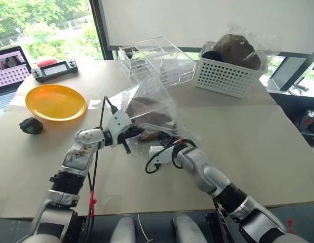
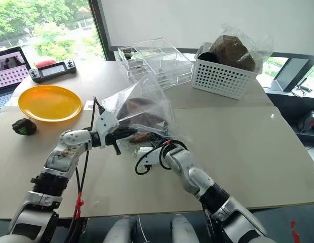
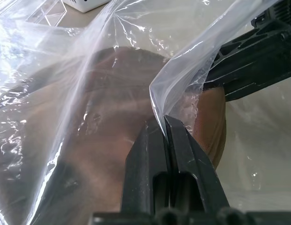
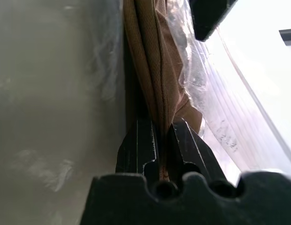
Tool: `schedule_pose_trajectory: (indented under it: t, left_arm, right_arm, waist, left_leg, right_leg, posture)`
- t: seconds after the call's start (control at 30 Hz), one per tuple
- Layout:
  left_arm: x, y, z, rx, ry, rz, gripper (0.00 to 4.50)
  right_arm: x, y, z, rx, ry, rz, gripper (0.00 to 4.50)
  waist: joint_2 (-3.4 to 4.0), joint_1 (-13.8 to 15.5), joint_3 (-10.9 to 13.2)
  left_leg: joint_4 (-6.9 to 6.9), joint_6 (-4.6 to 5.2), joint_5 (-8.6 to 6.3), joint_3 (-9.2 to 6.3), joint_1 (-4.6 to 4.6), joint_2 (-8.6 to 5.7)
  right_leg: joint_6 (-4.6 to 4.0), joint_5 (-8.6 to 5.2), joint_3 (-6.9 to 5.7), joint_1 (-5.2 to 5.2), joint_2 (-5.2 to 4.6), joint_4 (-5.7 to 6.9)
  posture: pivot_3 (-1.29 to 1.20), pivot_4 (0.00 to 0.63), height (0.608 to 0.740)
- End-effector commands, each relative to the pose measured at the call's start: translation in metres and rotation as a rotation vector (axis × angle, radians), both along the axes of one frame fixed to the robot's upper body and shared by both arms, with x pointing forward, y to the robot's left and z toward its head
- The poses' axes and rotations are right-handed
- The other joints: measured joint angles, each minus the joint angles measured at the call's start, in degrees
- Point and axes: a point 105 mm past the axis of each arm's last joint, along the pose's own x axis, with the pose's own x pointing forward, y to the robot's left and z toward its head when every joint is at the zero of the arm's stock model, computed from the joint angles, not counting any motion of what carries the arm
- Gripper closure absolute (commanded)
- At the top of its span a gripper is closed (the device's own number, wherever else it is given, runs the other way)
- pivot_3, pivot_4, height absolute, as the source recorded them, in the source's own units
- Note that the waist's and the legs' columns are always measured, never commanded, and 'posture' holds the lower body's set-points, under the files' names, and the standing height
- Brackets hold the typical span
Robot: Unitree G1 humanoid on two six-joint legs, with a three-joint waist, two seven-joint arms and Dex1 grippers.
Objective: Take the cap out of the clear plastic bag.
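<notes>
Meeting at the clear plastic bag point(image 1: 147, 109), left gripper point(image 3: 165, 123) and right gripper point(image 4: 160, 124).

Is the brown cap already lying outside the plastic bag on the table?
No: the cap sits inside the clear plastic bag, whose film covers it in the left wrist view.

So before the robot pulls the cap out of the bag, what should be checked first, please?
1. Left gripper shut on the clear plastic bag edge: ok.
2. Right gripper shut on the cap fabric: ok.
3. Bag film also pinched by right gripper: cannot tell.
4. Cap out of bag: not ok, mostly inside.
5. Table free on the robot's right for pulling: ok.
</notes>
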Motion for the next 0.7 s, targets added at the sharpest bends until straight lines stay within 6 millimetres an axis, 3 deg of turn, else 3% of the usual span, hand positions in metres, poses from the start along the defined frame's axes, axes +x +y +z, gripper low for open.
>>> schedule_pose_trajectory:
  t: [0.03,0.33,0.47,0.6,0.7]
  left_arm:
    - [0.0,-0.001,0.005,-0.001,-0.029,-0.012,4.5]
    - [-0.001,0.001,0.002,-0.001,-0.021,-0.013,4.5]
    - [0.0,-0.001,0.007,-0.022,-0.04,-0.021,4.5]
    - [-0.01,-0.01,0.048,-0.194,-0.128,-0.104,4.5]
    - [-0.014,-0.011,0.063,-0.205,-0.18,-0.134,4.5]
  right_arm:
    - [-0.006,-0.007,-0.033,-0.063,-0.013,0.014,4.43]
    - [-0.015,-0.012,-0.043,-0.062,-0.12,-0.009,4.43]
    - [-0.016,-0.013,-0.059,-0.073,-0.058,-0.031,4.43]
    - [-0.015,-0.02,-0.077,-0.022,0.068,-0.08,4.43]
    - [-0.017,-0.018,-0.08,0.051,0.167,-0.065,4.43]
  waist:
    - [-0.02,-0.1,0.0]
    - [-0.26,0.0,-0.2]
    - [-0.35,-0.2,-0.3]
    - [-0.64,-0.2,-0.5]
    - [-0.79,-0.1,-0.6]
  left_leg:
    - [-0.01,0.0,0.0,0.0,0.03,0.0]
    - [-0.01,0.0,0.0,0.02,0.28,0.0]
    - [-0.02,0.0,0.0,0.03,0.29,0.01]
    - [-0.03,0.0,0.0,0.03,0.57,0.04]
    - [-0.09,-0.01,-0.01,0.03,1.13,0.06]
  right_leg:
    - [0.0,0.0,0.01,0.02,0.0,0.0]
    - [0.16,-0.09,0.05,0.25,0.0,-0.01]
    - [0.15,-0.09,0.06,0.24,0.01,-0.01]
    - [0.27,-0.16,0.05,0.53,0.02,-0.02]
    - [0.36,-0.23,0.02,1.17,0.01,-0.21]
  posture:
    - [0.0,0.15,0.735]
    - [0.0,0.15,0.735]
    - [0.0,0.15,0.735]
    - [0.0,0.15,0.735]
    - [0.0,0.15,0.735]
